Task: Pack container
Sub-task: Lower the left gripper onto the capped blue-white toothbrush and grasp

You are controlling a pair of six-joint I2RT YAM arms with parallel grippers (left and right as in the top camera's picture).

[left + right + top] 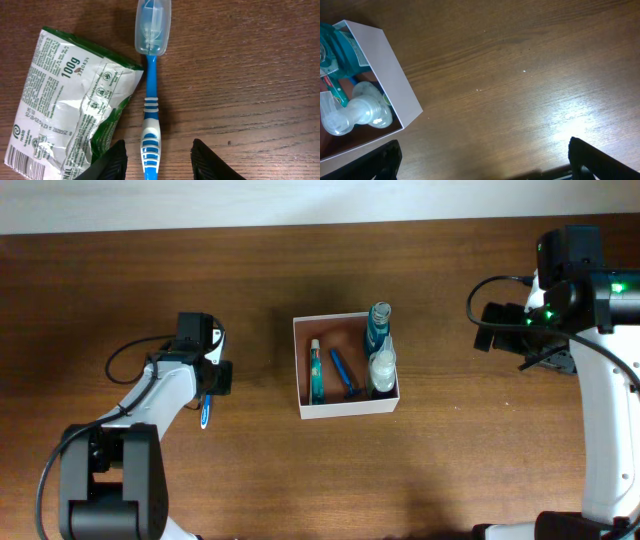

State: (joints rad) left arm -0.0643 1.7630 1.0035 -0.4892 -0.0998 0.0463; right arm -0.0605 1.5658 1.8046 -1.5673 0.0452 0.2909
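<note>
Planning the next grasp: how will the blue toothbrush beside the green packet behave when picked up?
The toothbrush looks stiff and light, being thin plastic. Its narrow handle may pivot if gripped near the end. The clear cap could slip off.

Overhead: the container (348, 408) stands mid-table. Its 3 o'clock side is taken up by a teal bottle (379, 326) and a clear bottle (383, 366). A razor (345, 376) lies across the centre and a tube (316, 370) along the 9 o'clock wall. Uncovered floor is at 12 o'clock, between tube and teal bottle, and at 6 o'clock, between tube and razor. The table (450, 480) around the box is bare wood on every approach. At the left gripper (157, 161), a toothbrush (151, 100) lies between the parted fingers, a packet (70, 105) crowds its 9 o'clock side, and its 3 o'clock side is unobstructed. The right gripper (485, 165), jaws spread wide, has bare wood beneath and the container's corner at 9 o'clock.
</note>
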